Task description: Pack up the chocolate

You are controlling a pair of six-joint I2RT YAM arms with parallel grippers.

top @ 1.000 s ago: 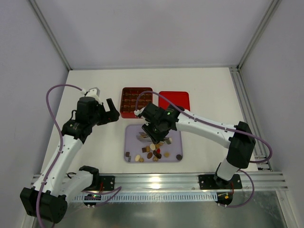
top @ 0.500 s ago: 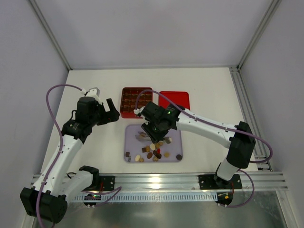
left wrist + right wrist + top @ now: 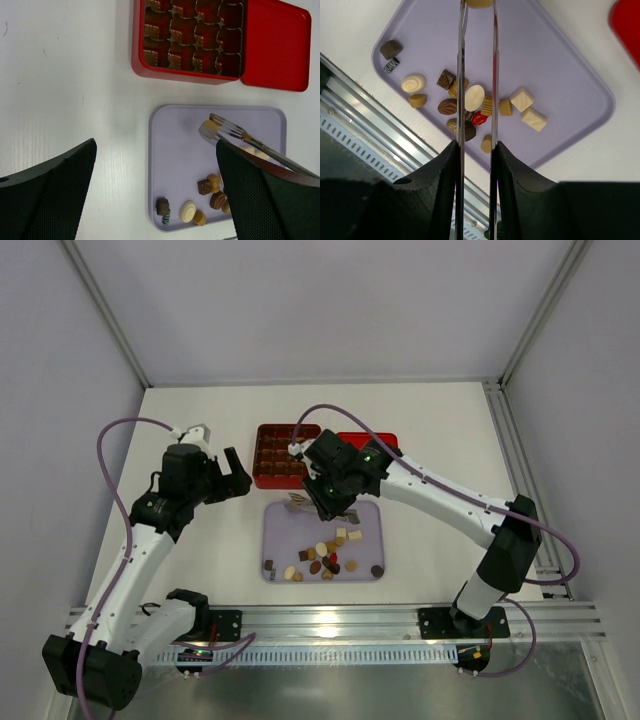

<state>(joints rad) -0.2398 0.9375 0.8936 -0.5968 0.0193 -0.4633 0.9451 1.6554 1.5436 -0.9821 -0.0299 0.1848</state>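
Two grippers. Left gripper (image 3: 240,472) hangs left of the red box (image 3: 185,76), jaws wide apart and empty, likely keeping clear. Right gripper (image 3: 476,170) is clamped on tweezers (image 3: 460,75), which pinch one tan chocolate (image 3: 208,125) above the far-left corner of the lilac tray (image 3: 175,150), probably bound for the box. Loose chocolates (image 3: 474,97) lie along the tray's near side.

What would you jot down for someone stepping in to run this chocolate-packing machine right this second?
The left end effector is open and empty, left of the red box.
The right end effector is shut on tongs pinching one tan chocolate over the far edge of the lilac tray.
The other chocolates lie loose on the tray.
The box sits open behind the tray, its lid alongside; whether any compartment is filled, I cannot tell.
Left to do: place this piece, then pack the rest.
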